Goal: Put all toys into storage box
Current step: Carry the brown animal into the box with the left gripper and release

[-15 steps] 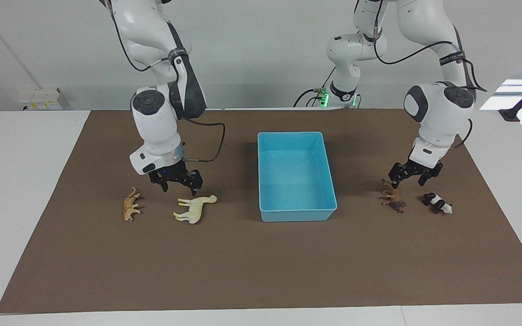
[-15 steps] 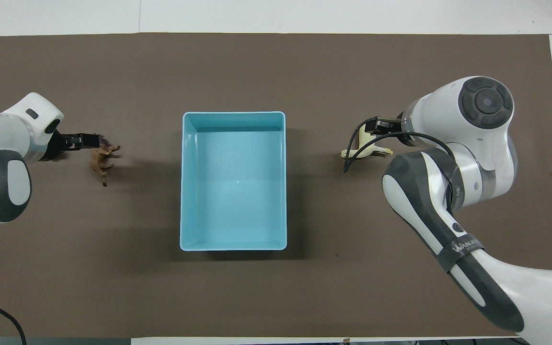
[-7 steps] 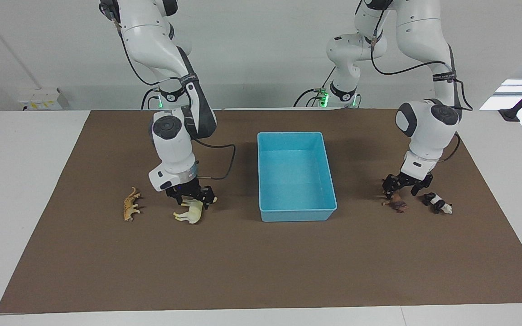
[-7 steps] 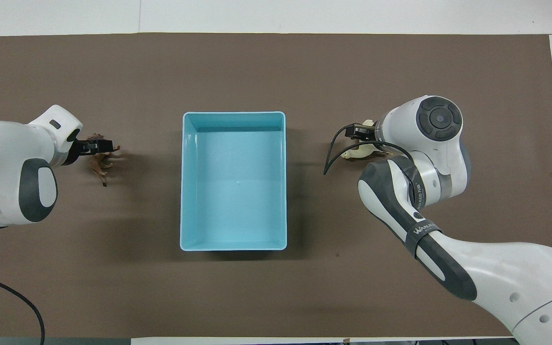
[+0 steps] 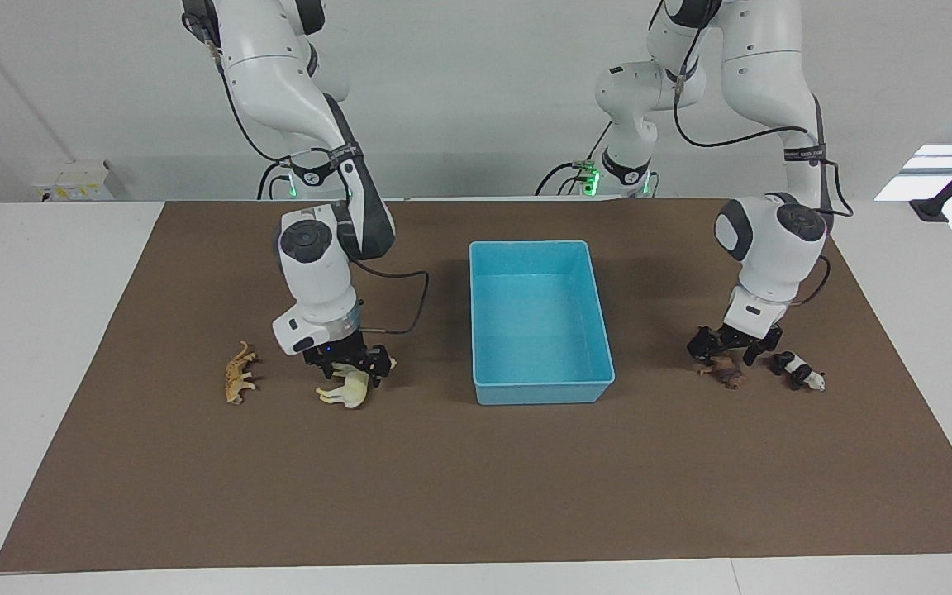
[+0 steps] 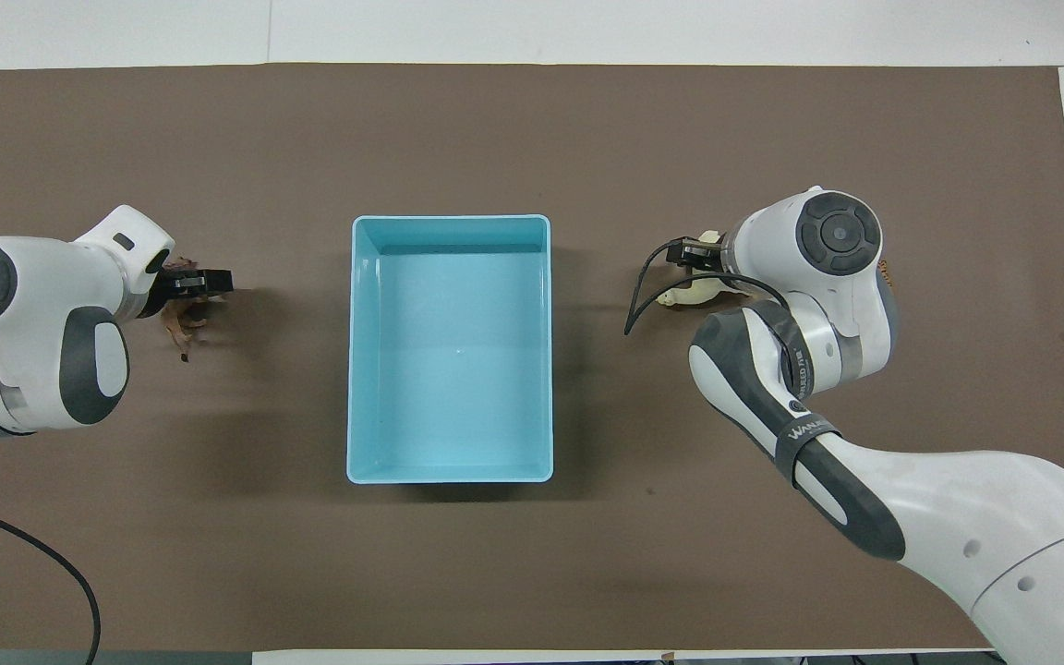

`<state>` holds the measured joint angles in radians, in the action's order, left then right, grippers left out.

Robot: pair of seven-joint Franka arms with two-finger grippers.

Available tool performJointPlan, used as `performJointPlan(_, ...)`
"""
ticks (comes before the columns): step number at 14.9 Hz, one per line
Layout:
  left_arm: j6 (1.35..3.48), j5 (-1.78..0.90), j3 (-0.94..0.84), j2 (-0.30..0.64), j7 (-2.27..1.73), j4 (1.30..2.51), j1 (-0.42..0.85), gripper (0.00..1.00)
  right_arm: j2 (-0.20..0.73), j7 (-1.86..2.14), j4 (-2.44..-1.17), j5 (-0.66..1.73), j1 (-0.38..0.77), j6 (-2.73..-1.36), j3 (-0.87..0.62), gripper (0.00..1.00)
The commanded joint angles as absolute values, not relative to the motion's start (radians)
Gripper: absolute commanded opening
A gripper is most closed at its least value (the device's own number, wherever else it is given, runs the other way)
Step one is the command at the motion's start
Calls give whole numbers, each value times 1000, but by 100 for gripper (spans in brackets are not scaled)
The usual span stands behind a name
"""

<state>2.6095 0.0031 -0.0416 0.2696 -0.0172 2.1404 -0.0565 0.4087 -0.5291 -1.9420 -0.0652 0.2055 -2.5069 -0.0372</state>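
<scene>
The light blue storage box stands empty mid-table, also in the overhead view. My right gripper is down at the cream long-necked toy, open, fingers either side of its back. The orange spotted cat lies beside it, toward the right arm's end. My left gripper is low and open, over the brown lion toy. The panda lies beside the lion. From overhead, the right gripper covers part of the cream toy; the left gripper covers part of the lion. The panda is hidden there.
A brown mat covers most of the white table. A black cable loops from the right wrist toward the box. All toys lie level with the box's end farthest from the robots.
Both grippers came down from above the mat onto their toys: the right onto the cream toy, the left onto the lion. The lion has shifted slightly; the other toys have not moved.
</scene>
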Motion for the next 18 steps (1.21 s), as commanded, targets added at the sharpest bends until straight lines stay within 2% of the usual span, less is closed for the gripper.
performJointPlan(1, 2625, 11, -35, 276, -41, 2157, -54, 8, 417, -549, -1948, -86, 199, -2536, -38, 37)
performJointPlan(2, 2623, 11, -35, 276, -47, 2155, -54, 0, 417, -554, -1948, -84, 199, -2534, -40, 9)
performJointPlan(3, 2622, 11, -35, 276, -51, 2154, -54, 0, 417, -554, -1947, -84, 199, -2536, -40, 0)
performJointPlan(5, 2593, 11, -35, 278, -90, 2131, -48, 0, 417, -545, -1936, -86, 199, -2527, -38, 0)
performJointPlan(7, 2487, 9, -40, 275, -151, 2047, -31, 0, 414, -543, -1904, -86, 206, -2473, -35, 0)
performJointPlan(10, 2214, 6, -44, 256, -312, 1872, 55, 0, 391, -534, -1798, -107, 199, -2288, -35, 0)
performJointPlan(13, 2004, -2, -44, 232, -570, 1722, 204, 0, 322, -494, -1700, -109, 201, -2085, -38, 0)
performJointPlan(15, 1994, -2, -44, 219, -758, 1709, 311, 0, 270, -453, -1649, -100, 199, -1964, -40, 0)
performJointPlan(18, 2046, -2, -44, 189, -876, 1784, 425, 0, 220, -422, -1560, -89, 210, -1788, -41, 0)
